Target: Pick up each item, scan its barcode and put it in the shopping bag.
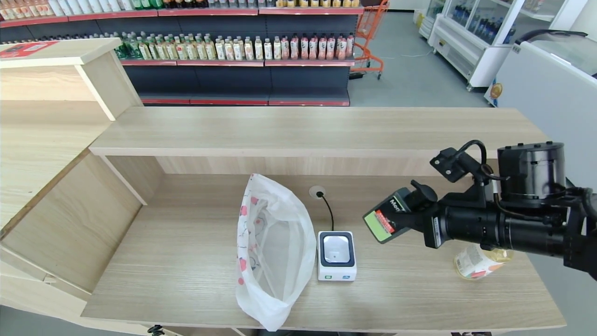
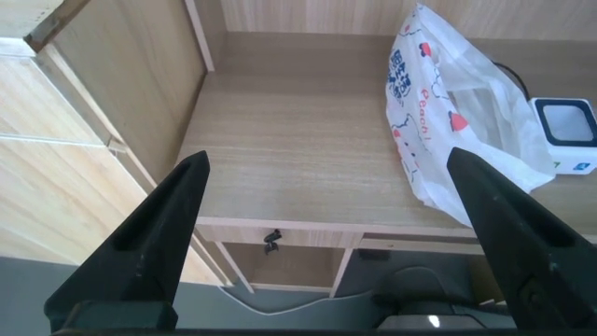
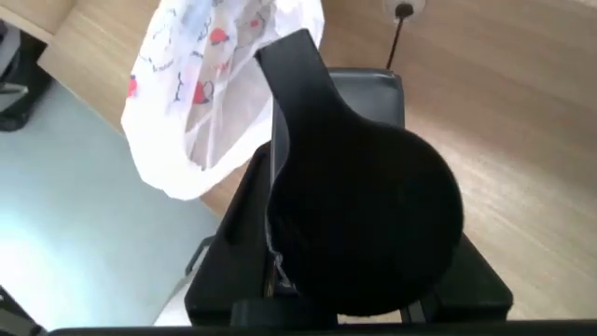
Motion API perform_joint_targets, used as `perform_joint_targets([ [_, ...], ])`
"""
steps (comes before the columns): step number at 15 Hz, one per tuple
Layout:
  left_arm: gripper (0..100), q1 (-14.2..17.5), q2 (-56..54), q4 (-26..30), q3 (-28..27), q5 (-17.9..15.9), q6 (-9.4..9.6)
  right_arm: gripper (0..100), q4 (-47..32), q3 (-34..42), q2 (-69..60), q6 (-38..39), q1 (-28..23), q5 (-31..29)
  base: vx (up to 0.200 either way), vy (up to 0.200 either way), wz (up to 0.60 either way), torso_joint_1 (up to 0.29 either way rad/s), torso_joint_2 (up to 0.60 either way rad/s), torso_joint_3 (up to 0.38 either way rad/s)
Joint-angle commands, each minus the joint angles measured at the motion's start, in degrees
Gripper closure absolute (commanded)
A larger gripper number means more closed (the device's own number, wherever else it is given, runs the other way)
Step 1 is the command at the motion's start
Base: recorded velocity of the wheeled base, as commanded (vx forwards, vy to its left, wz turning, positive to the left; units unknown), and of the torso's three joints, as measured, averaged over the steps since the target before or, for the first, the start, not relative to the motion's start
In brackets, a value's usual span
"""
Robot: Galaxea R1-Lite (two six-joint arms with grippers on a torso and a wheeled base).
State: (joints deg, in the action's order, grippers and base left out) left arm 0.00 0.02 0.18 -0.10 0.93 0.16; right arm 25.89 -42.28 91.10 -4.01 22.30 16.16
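Head view: the right gripper [image 1: 402, 215] clamps a black container with a green and red label [image 1: 380, 225] above the light wooden counter [image 1: 186, 261], right of the white square scanner [image 1: 336, 254]. The white printed plastic shopping bag [image 1: 275, 247] lies mid-counter, and a yellowish bottle [image 1: 478, 263] lies near the right edge. Left wrist view: the left gripper [image 2: 326, 252] is spread wide over the front edge. Right wrist view: the container's round end hangs near the bag.

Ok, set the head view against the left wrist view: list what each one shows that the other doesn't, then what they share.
Head view, not the wrist: the right gripper shut on a green-labelled item above the counter, a bottle lying under that arm, stocked shelves behind. Left wrist view, not the head: the left gripper, jaws open and empty. Shared: the shopping bag, the scanner beside it, and the counter.
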Motion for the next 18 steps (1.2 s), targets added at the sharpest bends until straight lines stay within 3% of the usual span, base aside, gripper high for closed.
perform_joint_targets([
  [1, 0, 0.0, -0.02, -0.01, 0.01, 0.04, -0.07, 100, 3.73, -0.26, 4.35, 0.06, 0.55, 0.1, 0.0, 0.2, 0.0, -0.012, -0.01, 0.002],
  [5, 0, 0.0, -0.02, -0.01, 0.01, 0.04, 0.02, 100, 10.49, -1.67, 11.73, 0.06, 3.28, 0.18, 0.0, 0.2, 0.0, 0.013, 0.01, 0.002],
  [12, 0, 0.0, -0.02, -0.01, 0.01, 0.04, -0.07, 100, 11.28, -8.52, 24.21, -0.74, 8.11, -0.52, 0.0, 0.0, 0.0, 0.0, 0.0, 0.0],
  [18, 0, 0.0, -0.02, -0.01, 0.1, 0.04, -0.07, 100, 25.44, -9.14, 36.25, -7.94, 10.14, -0.61, 0.0, 0.0, 0.0, 0.0, 0.0, 0.0],
])
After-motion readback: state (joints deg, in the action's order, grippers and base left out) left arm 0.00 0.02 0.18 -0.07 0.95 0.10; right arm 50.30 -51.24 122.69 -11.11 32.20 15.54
